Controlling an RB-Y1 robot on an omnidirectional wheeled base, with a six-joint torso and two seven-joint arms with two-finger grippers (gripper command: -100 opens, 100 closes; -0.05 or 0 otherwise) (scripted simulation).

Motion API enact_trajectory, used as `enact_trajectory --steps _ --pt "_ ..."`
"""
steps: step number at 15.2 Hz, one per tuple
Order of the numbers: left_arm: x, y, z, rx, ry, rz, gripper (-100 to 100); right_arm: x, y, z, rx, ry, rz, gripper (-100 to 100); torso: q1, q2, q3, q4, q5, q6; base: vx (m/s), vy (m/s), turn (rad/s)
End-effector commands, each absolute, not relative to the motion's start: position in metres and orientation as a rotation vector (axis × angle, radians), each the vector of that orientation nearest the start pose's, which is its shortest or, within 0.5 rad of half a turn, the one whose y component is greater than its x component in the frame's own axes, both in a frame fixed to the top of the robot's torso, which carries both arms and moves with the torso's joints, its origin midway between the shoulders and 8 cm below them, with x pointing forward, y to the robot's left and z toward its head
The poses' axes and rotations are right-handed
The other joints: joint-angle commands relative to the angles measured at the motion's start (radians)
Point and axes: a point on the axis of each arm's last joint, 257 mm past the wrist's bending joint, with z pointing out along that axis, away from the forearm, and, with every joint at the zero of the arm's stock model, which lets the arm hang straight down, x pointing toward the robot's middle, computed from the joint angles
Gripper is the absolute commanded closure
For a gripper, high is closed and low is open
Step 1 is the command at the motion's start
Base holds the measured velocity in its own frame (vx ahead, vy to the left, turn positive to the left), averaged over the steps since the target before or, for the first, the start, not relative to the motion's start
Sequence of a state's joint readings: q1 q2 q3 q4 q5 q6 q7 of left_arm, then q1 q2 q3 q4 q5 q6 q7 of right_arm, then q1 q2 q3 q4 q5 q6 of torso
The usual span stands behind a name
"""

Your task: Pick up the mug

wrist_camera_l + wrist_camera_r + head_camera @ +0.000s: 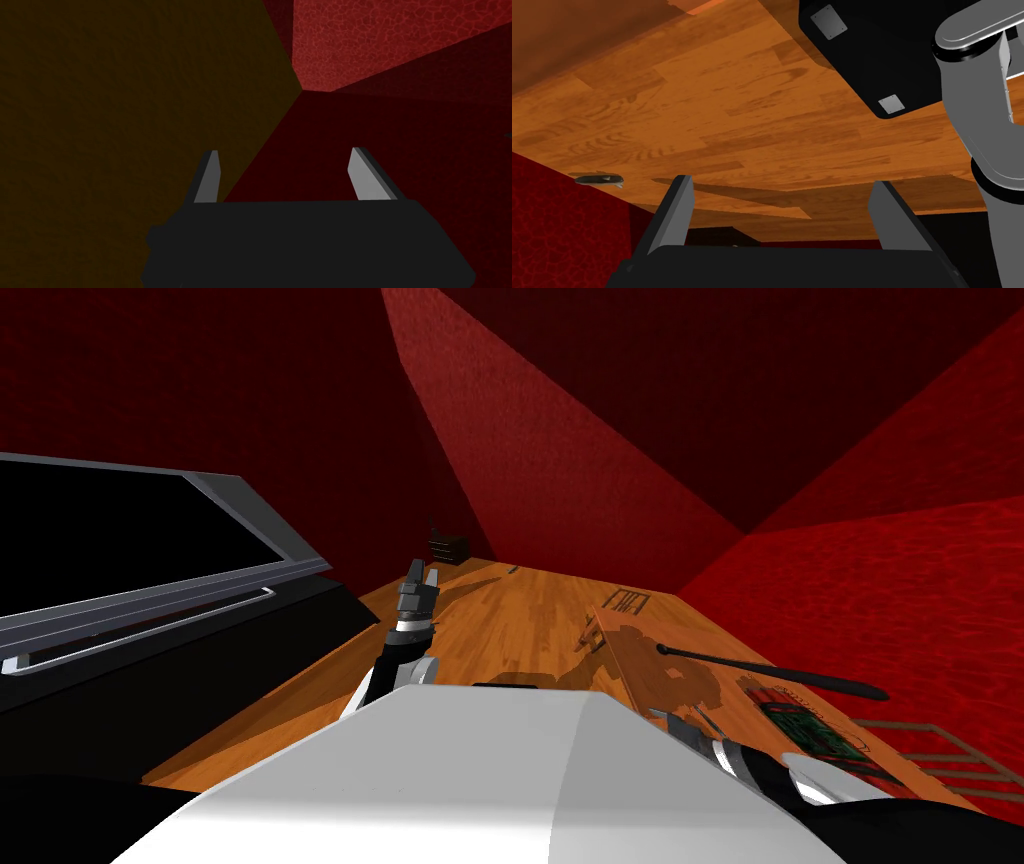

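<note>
At the far left stands a black appliance (150, 578) with a grey frame and a long grey handle. Next to it the left tool (424, 570) is raised over the wooden floor (520, 618), its fingers (210, 175) spread apart and gripping nothing. Beyond it, at the foot of the red wall (560, 458), sits a small dark boxy thing (446, 546), too small to name. Further right, a low wooden counter (680, 678) carries a black rod (770, 671) lying across it and a flat green item (805, 733) towards its near right corner. The right tool (784, 182) sits at the counter's near edge, released and empty. It faces the floor, where a dark sliver (597, 178) lies just beside a red surface. I cannot tell which of these, if any, is the mug, so I cannot give its long axis, which way it points, or where it lies relative to either tool.
</note>
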State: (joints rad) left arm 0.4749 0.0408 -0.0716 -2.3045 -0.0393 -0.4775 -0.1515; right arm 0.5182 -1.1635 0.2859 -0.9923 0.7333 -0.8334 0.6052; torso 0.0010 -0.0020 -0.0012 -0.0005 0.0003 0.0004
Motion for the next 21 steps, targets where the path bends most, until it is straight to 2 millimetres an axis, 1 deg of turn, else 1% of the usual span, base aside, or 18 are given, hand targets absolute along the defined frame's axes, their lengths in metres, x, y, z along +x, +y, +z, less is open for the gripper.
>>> enact_trajectory --steps 1,3,4,5,7,8,9,11,12,13,15,16,18,19,20,21 --pt "0.348 0.243 0.037 -0.532 0.686 -1.223 0 0.094 -0.573 -0.44 -1.136 2.495 0.117 -100 0.0 0.0 0.0 0.0 0.0 0.0 0.032 -0.001 0.082" --pt "0.348 0.243 0.037 -0.532 0.686 -1.223 0 0.088 -0.582 -0.441 -1.124 2.517 0.102 -100 0.0 0.0 0.0 0.0 0.0 -0.001 0.037 -0.002 0.072" --pt "0.348 0.243 0.037 -0.532 0.686 -1.223 0 0.077 -0.594 -0.438 -1.21 2.529 0.09 -100 0.0 0.0 0.0 0.0 0.0 0.0 0.044 0.002 0.07" --pt "0.348 0.243 0.037 -0.532 0.686 -1.223 0 0.076 -0.594 -0.438 -1.209 2.531 0.089 -100 0.0 0.0 0.0 0.0 0.0 0.0 0.048 -0.001 0.075" --pt "0.348 0.243 0.037 -0.532 0.686 -1.223 0 0.068 -0.604 -0.437 -1.194 2.559 0.069 -100 0.0 0.0 0.0 0.0 0.0 0.0 0.025 -0.006 0.023" --pt "0.348 0.243 0.037 -0.532 0.686 -1.223 0 0.054 -0.619 -0.434 -1.267 2.582 0.052 -100 0.0 0.001 0.0 0.0 0.0 0.0 0.025 -0.008 0.058" --pt "0.348 0.243 0.037 -0.532 0.686 -1.223 0 0.051 -0.623 -0.434 -1.261 2.594 0.045 -100 0.0 0.001 0.001 0.0 0.0 0.0 0.034 -0.013 0.083" --pt "0.348 0.243 0.037 -0.532 0.686 -1.223 0 0.05 -0.625 -0.433 -1.259 2.598 0.042 -100 -0.001 0.001 0.0 0.0 0.0 0.0 0.019 -0.013 0.022" --pt "0.348 0.243 0.037 -0.532 0.686 -1.223 0 0.037 -0.637 -0.43 -1.327 2.616 0.031 -100 0.0 0.001 0.001 0.0 0.0 0.0 0.02 -0.009 0.047" --pt "0.348 0.243 0.037 -0.532 0.686 -1.223 0 0.038 -0.637 -0.43 -1.328 2.615 0.032 -100 0.0 0.001 0.001 0.0 0.0 0.0 0.029 -0.015 0.073" --pt "0.348 0.243 0.037 -0.532 0.686 -1.223 0 0.033 -0.642 -0.429 -1.318 2.633 0.02 -100 -0.001 0.001 0.001 0.0 0.0 0.0 0.018 -0.013 0.028" --pt "0.348 0.243 0.037 -0.532 0.686 -1.223 0 0.021 -0.652 -0.427 -1.38 2.648 0.014 -100 -0.001 0.001 0.001 0.0 0.0 0.0 0.019 -0.015 0.057" --pt "0.348 0.243 0.037 -0.532 0.686 -1.223 0 0.017 -0.657 -0.425 -1.371 2.664 0.004 -100 -0.001 0.001 0.001 0.0 0.0 0.0 0.02 -0.02 0.055" --pt "0.348 0.243 0.037 -0.532 0.686 -1.223 0 0.006 -0.665 -0.424 -1.426 2.677 0.003 -100 -0.001 0.001 0.001 0.0 0.0 0.0 0.022 -0.025 0.062" --pt "0.348 0.243 0.037 -0.532 0.686 -1.223 0 0.002 -0.668 -0.422 -1.419 2.69 -0.005 -100 -0.001 0.001 0.001 0.0 0.0 0.0 0.03 -0.031 0.066" --pt "0.348 0.243 0.037 -0.532 0.686 -1.223 0 -0.01 -0.676 -0.421 -1.461 2.71 -0.008 -100 -0.002 0.001 0.001 0.0 0.0 0.0 0.034 -0.037 0.077"
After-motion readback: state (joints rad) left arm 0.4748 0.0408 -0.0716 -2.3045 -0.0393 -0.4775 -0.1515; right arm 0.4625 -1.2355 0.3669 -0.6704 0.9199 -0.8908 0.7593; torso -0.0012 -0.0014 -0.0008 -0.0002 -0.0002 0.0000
